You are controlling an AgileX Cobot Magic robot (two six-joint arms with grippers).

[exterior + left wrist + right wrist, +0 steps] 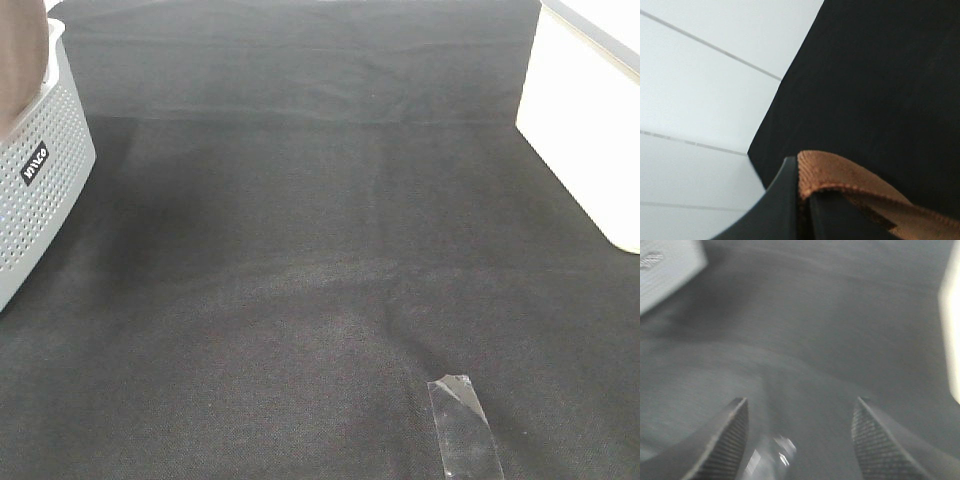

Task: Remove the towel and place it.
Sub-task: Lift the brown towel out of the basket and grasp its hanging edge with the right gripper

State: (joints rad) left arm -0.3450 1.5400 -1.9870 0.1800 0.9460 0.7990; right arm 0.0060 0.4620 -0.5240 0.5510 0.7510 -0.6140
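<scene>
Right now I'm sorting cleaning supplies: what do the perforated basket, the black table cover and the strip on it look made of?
Basket: likely moulded plastic, matte pale grey, regular punched holes. Table cover: woven fabric, matte black, creased. Strip: probably clear adhesive tape, glossy, see-through.

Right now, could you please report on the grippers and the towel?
Left gripper shut on the towel edge. Right gripper open, empty, above the black cloth. Only a tape strip lies beneath it.
</scene>
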